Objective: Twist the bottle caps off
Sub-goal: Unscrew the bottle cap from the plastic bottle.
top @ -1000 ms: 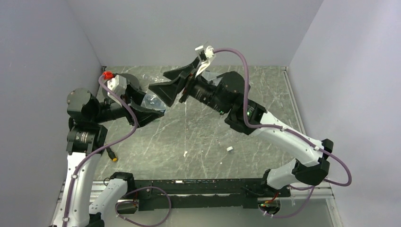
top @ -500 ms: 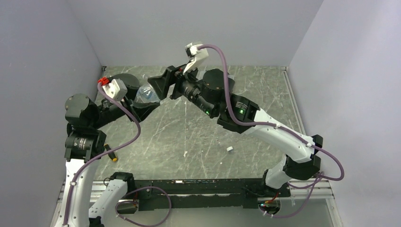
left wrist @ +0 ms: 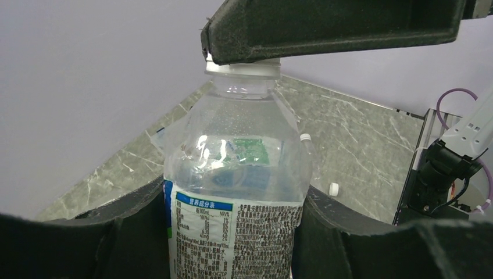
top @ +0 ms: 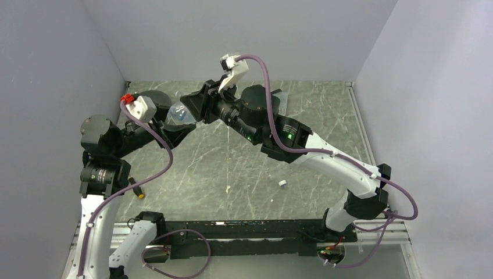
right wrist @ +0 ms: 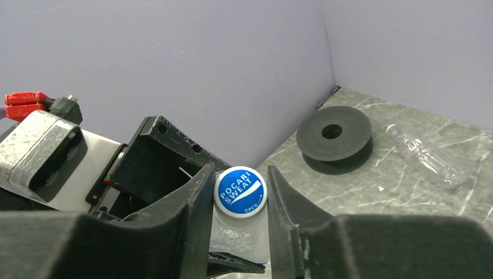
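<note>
A short clear bottle (left wrist: 235, 192) with a blue-and-white label is held at a slant between the fingers of my left gripper (left wrist: 232, 238), which is shut on its body. Its cap (right wrist: 240, 192), blue on top with a white rim, sits between the two black fingers (right wrist: 195, 215) of my right gripper (right wrist: 240, 200), which is shut on it from the side. In the top view the two grippers meet at the bottle (top: 179, 116) at the back left of the table. A loose white cap (top: 282, 183) lies on the table in front of the right arm.
A black round disc (right wrist: 333, 133) sits in the back left corner. Next to it a clear bottle (right wrist: 427, 156) lies on its side. The walls stand close behind and to the left. A small yellow-tipped item (top: 139, 195) lies beside the left arm's base.
My right gripper moved left onto the bottle's cap and went from open to shut on it. The left gripper moved the bottle slightly toward the back.
</note>
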`<state>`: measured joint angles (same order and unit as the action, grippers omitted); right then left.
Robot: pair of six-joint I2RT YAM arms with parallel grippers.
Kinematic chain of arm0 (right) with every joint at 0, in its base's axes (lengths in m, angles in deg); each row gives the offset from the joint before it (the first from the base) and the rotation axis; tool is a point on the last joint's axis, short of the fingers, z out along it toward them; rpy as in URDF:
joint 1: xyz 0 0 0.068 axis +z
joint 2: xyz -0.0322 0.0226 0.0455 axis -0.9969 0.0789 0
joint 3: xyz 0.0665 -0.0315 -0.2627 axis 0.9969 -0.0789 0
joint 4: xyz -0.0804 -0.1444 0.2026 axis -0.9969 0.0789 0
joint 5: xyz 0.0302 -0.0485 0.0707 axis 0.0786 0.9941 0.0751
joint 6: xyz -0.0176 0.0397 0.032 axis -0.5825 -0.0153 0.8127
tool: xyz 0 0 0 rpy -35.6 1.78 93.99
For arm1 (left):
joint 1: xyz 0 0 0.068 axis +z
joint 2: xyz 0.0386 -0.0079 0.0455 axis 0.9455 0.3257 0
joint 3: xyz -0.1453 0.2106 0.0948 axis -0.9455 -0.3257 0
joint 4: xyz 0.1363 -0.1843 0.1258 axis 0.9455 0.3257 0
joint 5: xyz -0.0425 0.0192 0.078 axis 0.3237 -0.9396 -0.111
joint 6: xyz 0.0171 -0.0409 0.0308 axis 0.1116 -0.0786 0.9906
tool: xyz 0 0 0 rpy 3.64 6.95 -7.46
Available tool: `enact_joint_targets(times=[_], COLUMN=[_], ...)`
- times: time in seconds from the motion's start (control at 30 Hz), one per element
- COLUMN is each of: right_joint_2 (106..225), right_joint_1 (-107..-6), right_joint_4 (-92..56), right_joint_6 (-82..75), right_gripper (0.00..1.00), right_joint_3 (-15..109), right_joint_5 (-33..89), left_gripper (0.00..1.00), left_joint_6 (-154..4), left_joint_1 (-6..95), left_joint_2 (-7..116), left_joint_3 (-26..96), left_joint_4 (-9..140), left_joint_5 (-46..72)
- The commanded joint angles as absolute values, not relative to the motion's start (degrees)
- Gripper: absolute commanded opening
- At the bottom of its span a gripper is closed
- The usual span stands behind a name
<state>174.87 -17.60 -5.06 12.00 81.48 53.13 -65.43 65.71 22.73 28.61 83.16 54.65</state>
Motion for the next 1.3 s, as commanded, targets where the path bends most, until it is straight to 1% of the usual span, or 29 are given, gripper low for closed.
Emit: enact_joint_targets(times=[0.0, 0.1, 0.23, 0.33, 0.47, 0.57, 0.7, 0.93, 1.03, 1.13, 1.27], right_joint_2=[176.1, 177.4, 178.7, 178.2, 175.7, 172.8, 171.1, 169.9, 171.8, 174.2, 176.7], right_joint_1=[-17.6, -17.6, -17.6, -17.7, -18.9, -19.9, -21.3, -27.6, -29.9, -30.7, -31.2], right_joint_4=[-7.8, -8.1, -7.9, -9.1, -11.4, -15.9, -22.1, -33.7, -41.5, -45.7, -45.5], right_joint_6=[13.3, 14.5, 14.1, 11.8, 9.6, 9.9, 9.4, 15.9, 21.7, 24.7, 25.1], right_gripper=[0.27, 0.16, 0.07, 0.0, 0.0, 0.0, 0.0, 0.0, 0.0, 0.0, 0.0], right_joint_3=[84.9, 85.9, 87.7, 87.1, 83.6, 78.9, 75.4, 71.2, 71.2, 73.8, 77.3], right_joint_5=[53.1, 53.1, 52.3, 49.4, 40.8, 33.7, 22.5, 1.3, -9.6, -19.6, -24.5], left_gripper=[0.0, 0.0, 0.0, 0.0, 0.0, 0.0, 0.0, 0.0, 0.0, 0.0, 0.0], left_joint_6=[-65.9, -66.5, -67.6, -69.8, -73.9, -77.8, -85.7, -93.4, -97.1, -100.1, -99.2], left_joint_1=[65.8, 65.8, 65.9, 65.9, 65.9, 65.9, 65.9, 65.9, 65.9, 65.9, 65.9], left_joint_2=[22.4, 22.4, 22.6, 22.9, 23.7, 24.8, 25.3, 25.6, 26.0, 26.4, 26.0], left_joint_3=[28.2, 27.9, 28.3, 28.8, 30.4, 32.0, 32.6, 33.9, 34.3, 34.7, 35.0], left_joint_4=[81.3, 80.8, 80.6, 80.4, 80.1, 79.1, 74.5, 69.4, 66.3, 64.0, 64.6], left_joint_5=[54.5, 54.3, 54.3, 55.4, 60.7, 65.9, 69.9, 74.3, 76.6, 78.7, 79.7])
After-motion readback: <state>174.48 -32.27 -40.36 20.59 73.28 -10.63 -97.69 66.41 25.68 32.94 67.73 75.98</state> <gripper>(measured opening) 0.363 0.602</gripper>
